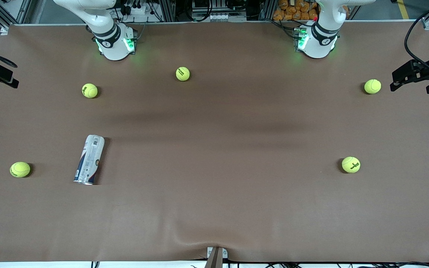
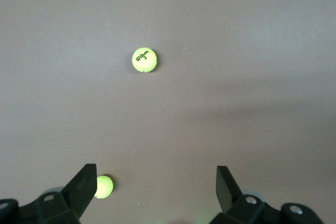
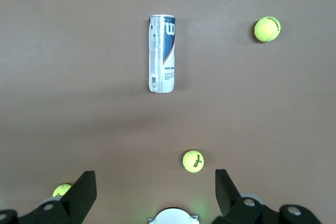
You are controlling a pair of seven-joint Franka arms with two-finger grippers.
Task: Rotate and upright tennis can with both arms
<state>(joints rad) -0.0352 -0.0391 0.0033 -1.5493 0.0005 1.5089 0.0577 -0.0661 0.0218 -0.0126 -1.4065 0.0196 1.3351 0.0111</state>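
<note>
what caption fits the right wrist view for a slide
Open right gripper high above a lying white-and-blue tennis can among three yellow-green balls.

Bare table (image 1: 214, 149) around tennis can (image 1: 89, 160)

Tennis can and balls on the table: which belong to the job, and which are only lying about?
Job:
- tennis can, lying on its side toward the right arm's end
- left claw, open, high over the table
- right claw, open, high over the table

Lying about:
- five tennis balls, e.g.

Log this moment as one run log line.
tennis can: lying on table, untouched | left gripper: open, high over table | right gripper: open, high over table
</note>
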